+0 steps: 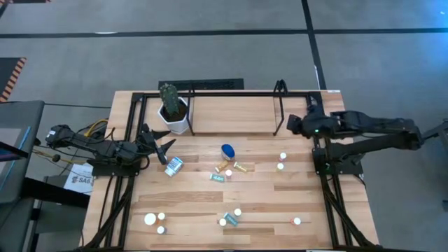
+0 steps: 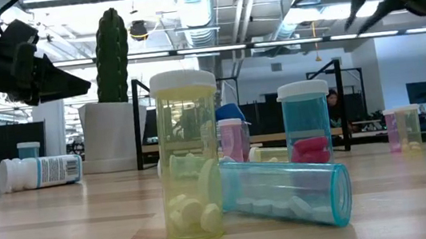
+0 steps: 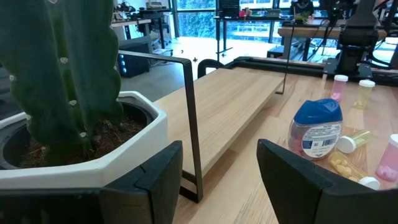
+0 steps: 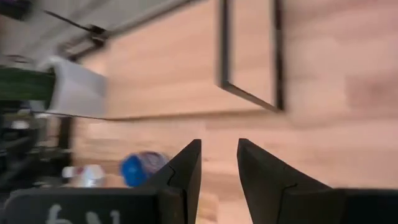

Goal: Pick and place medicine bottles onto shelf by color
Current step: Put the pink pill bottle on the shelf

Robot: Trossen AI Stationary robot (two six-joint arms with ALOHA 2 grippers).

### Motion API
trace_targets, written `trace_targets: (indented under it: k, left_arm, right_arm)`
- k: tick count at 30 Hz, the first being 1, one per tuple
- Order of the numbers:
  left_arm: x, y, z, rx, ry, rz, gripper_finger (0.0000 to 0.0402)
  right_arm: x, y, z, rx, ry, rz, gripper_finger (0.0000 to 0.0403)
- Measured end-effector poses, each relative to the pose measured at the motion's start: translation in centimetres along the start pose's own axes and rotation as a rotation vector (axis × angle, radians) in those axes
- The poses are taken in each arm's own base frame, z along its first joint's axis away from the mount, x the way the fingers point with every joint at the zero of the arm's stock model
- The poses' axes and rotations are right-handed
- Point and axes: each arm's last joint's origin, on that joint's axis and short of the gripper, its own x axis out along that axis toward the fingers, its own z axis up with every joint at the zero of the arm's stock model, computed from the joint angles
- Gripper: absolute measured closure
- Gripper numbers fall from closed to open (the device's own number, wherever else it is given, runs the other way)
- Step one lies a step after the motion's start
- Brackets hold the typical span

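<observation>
Small medicine bottles lie scattered on the tabletop: a rounded blue one (image 1: 227, 150) (image 3: 316, 127), a white labelled one on its side (image 1: 173, 166), and amber and teal ones (image 1: 241, 166) (image 1: 217, 177). The shelf (image 1: 231, 112) (image 3: 230, 106) stands along the far side, its board bare. My left gripper (image 1: 162, 148) (image 3: 221, 168) hangs open and empty beside the cactus pot, facing along the shelf's front. My right gripper (image 1: 292, 124) (image 4: 219, 162) hovers above the shelf's right end, tilted down. Its fingers are shut to a narrow gap with nothing between.
A white pot with a green cactus (image 1: 175, 115) (image 3: 81, 149) sits on the tabletop beside the shelf's left end, close to my left gripper. More bottles stand near the front edge (image 1: 150, 219) (image 1: 229, 219) (image 1: 297, 221) and toward the right (image 1: 281, 161). Black posts (image 1: 280, 87) rise at the shelf's ends.
</observation>
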Motion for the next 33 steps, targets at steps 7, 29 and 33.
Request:
trace_targets:
  k: [7, 29, 33]
  left_arm:
    - [0.0, 0.0, 0.0, 0.000, 0.000, 0.000, 0.0206]
    - [0.0, 0.0, 0.0, 0.000, 0.000, 0.001, 0.0206]
    - [0.0, 0.0, 0.0, 0.000, 0.000, 0.000, 0.0206]
  right_arm:
    - [2.3, -0.1, -0.2, 0.043, 0.224, -0.201, 0.0274]
    - [10.0, 0.4, -2.1, -0.051, 0.690, -0.536, 0.0188]
    - [10.1, 0.5, -2.1, -0.051, 0.687, -0.531, 0.0131]
